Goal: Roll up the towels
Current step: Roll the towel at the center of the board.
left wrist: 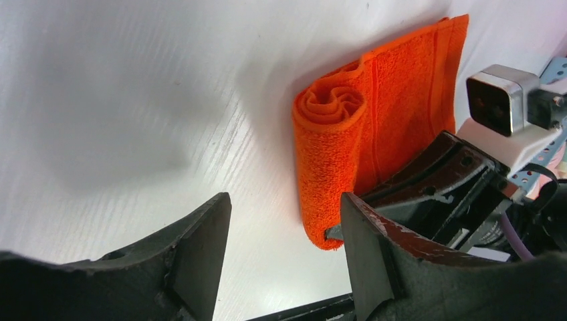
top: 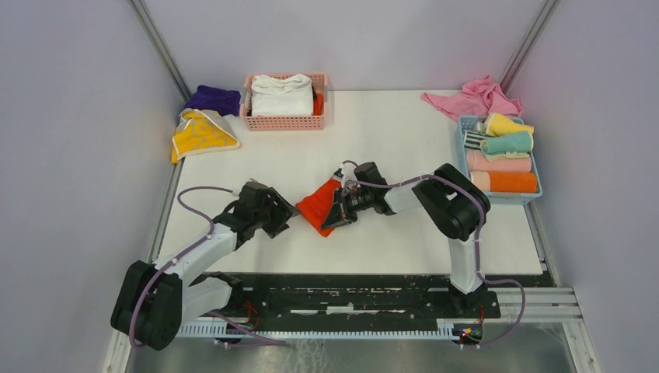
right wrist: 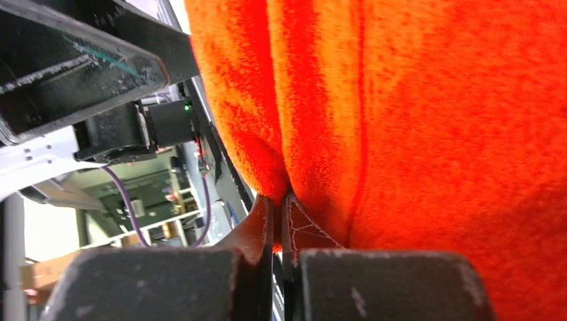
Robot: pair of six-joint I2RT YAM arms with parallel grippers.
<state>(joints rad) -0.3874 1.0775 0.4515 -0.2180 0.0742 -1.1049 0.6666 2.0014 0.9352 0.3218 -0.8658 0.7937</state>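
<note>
In the middle of the top view the half-rolled orange towel (top: 315,206) lies on the table (top: 404,140). Its right side is hidden under the right gripper (top: 334,214), which is pinched tight on a fold. The left gripper (left wrist: 284,204) gapes wide just beside the roll; whether they touch is unclear.

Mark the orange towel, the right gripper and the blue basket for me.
orange towel (left wrist: 374,127), left wrist view, mid-body beside the rolled end.
right gripper (right wrist: 279,210), right wrist view, where the shut fingertips pinch the cloth.
blue basket (top: 505,197), top external view, near rim.
</note>
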